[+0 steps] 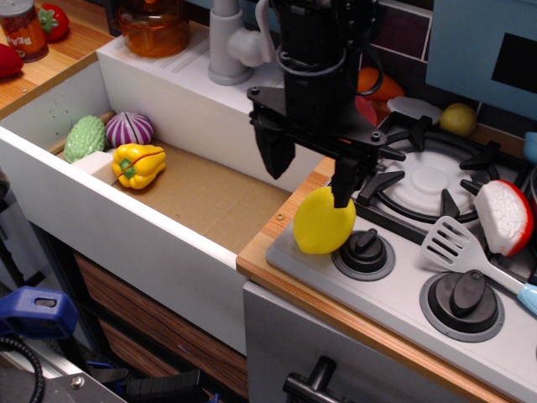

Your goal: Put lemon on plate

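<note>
Only one view is given, looking down at a toy kitchen. The black gripper (309, 172) is seen low over the front left corner of the stove (394, 290). Its two fingers are spread wide apart, and nothing is held between them. The lemon (323, 222) is found just under the right finger (342, 185), at the stove's edge beside a black knob (363, 246). The tip of that finger seems to touch the top of the lemon, though this cannot be told for sure from here. The left finger (273, 149) hangs apart from the lemon, over the sink's rim.

The plate (366, 110) is mostly hidden behind the arm (only a small red bit is seen), well behind the lemon. In the sink (201, 193) a yellow pepper (138, 164), a purple onion (129, 129) and a green vegetable (85, 138) are seen lying close together. A white spatula (470, 256) is laid on the stove's right side.
</note>
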You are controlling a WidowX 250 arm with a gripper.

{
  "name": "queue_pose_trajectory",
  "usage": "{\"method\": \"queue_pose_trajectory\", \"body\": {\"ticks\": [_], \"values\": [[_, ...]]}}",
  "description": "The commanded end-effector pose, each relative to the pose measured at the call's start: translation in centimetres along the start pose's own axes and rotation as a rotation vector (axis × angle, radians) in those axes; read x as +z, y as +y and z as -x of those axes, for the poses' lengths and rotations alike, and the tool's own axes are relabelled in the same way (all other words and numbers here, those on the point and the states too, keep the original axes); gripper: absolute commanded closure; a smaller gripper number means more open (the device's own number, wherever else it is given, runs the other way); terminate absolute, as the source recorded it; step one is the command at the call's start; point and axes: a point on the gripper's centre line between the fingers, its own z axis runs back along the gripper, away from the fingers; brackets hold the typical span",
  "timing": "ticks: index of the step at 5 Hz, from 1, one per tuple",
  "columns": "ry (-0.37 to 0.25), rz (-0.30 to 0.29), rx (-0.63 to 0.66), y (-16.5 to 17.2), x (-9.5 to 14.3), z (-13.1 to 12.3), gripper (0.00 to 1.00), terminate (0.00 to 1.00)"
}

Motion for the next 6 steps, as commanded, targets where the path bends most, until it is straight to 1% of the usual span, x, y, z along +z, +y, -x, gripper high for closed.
{"method": "queue_pose_trajectory", "body": {"ticks": [1,2,3,5,6], "values": [[-0.053,0.010,0.012,-0.2,-0.7,-1.0,0.00,0.00],[-0.057,0.019,0.019,-0.1,-1.8,-0.7,0.00,0.00],[-0.051,0.023,0.033,-0.1,-2.5,-0.7,0.00,0.00],[-0.054,0.052,0.047,0.0,-4.1,-1.3,0.00,0.00],[-0.043,0.055,0.074,0.0,-4.5,-1.0,0.00,0.00]]}}
